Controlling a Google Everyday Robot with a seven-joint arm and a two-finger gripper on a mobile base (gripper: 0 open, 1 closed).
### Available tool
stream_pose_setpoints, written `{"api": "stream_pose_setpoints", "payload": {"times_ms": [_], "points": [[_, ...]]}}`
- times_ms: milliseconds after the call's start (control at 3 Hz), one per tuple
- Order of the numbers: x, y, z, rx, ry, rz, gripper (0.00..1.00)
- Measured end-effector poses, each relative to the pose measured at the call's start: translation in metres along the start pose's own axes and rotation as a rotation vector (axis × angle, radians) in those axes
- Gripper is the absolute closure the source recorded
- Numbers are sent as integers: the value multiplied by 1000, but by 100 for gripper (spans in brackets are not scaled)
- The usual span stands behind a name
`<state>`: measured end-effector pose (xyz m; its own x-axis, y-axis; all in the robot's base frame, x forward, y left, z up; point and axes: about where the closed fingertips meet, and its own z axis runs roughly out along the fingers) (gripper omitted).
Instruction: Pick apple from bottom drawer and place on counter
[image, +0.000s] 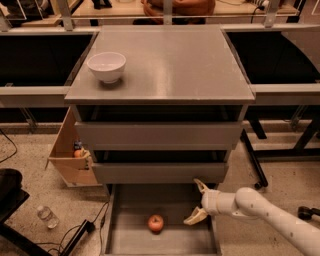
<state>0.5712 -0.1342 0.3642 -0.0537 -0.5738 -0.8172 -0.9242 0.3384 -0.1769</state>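
Your wide, shallow grey bottom drawer stands open toward the camera. Its thin low side walls run down both edges, and its flat floor holds one thing only. The small round red-orange apple sits on that floor near the drawer's middle, a little toward the front. It is apart from both walls, with bare floor on every side of it.

The cream-fingered two-finger gripper hangs over the drawer's right rear corner, on a white arm that reaches in across the drawer's right wall. Its fingers are spread wide, one up by the closed front above the drawer and one low near the drawer floor. They hold nothing. The apple lies just to their left, not touching.

Above the drawer, two plain flat grey drawer fronts are closed. Over them, the large square grey counter carries a round white bowl near its left edge. The slab's middle and right side show smooth grey surface out to the edges.

Left of the drawer, an open tan cardboard box stands on the speckled floor. A clear plastic bottle lies farther left, its label too small to read.
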Motion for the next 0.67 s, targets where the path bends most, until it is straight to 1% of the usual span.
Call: {"api": "stream_pose_setpoints", "payload": {"times_ms": [333,667], "points": [[24,13,51,-51,-82,36,0],[42,32,81,-103,-122,60,0]]}}
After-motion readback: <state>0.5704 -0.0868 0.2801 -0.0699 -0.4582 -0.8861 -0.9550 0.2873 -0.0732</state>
